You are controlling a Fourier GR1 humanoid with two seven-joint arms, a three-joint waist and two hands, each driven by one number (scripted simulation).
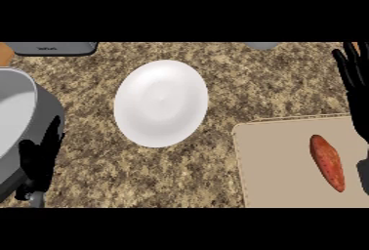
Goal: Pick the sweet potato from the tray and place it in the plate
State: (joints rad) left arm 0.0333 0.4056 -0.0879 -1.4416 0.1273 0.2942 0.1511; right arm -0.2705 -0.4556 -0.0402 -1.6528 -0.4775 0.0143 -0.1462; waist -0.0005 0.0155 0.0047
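One sweet potato [327, 162] on tray [281, 166], just left of right robot hand [356, 78], fingers spread, empty

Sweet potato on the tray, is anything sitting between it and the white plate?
Nothing visible does. The sweet potato lies on the tray at right, the plate sits up-left of it, and only bare counter shows between them.

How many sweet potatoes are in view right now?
1. The sweet potato lies on the tray at lower right, near its right side. The tray runs past the view's edge, so more could be hidden there.
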